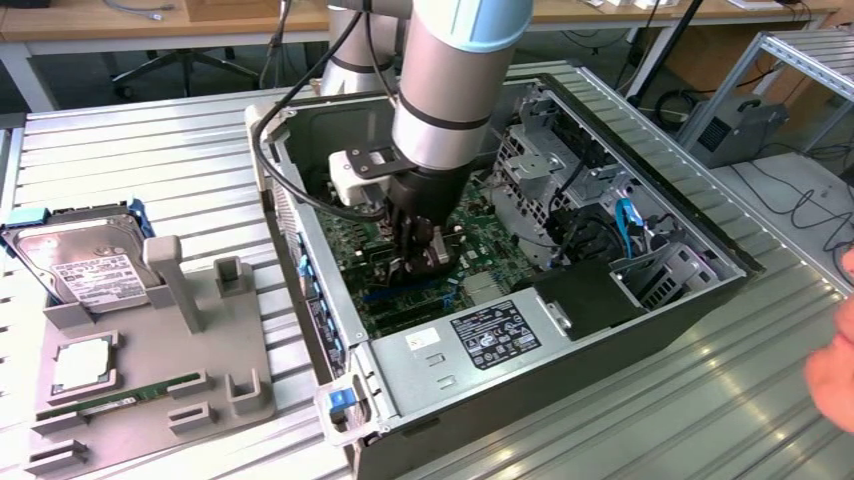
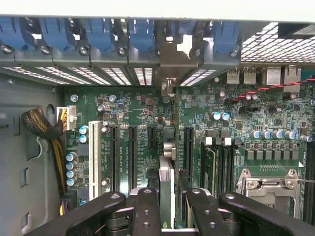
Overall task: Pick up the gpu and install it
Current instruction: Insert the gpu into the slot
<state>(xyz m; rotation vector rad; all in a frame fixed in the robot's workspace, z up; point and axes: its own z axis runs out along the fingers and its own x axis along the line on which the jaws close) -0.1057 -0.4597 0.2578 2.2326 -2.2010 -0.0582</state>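
Observation:
My gripper (image 1: 424, 256) reaches down inside the open computer case (image 1: 310, 300), just above the green motherboard (image 1: 467, 225). In the wrist view the gpu (image 2: 166, 179) appears edge-on as a thin strip between the black fingers (image 2: 146, 211), and my gripper (image 2: 170, 209) is shut on it. The card stands upright over the motherboard (image 2: 142, 105), in line with a long black slot (image 2: 189, 147). Its silvery end bracket (image 2: 170, 54) sits at the rear panel among the blue slot clips (image 2: 101, 34).
To the exterior view's left, a grey holder (image 1: 154, 385) carries a silver hard drive (image 1: 87, 265), a processor (image 1: 80, 365) and a green RAM stick (image 1: 114, 395). The power supply (image 1: 494, 335) and drive cage (image 1: 534, 165) flank the gripper. A hand (image 1: 834, 370) shows at the right edge.

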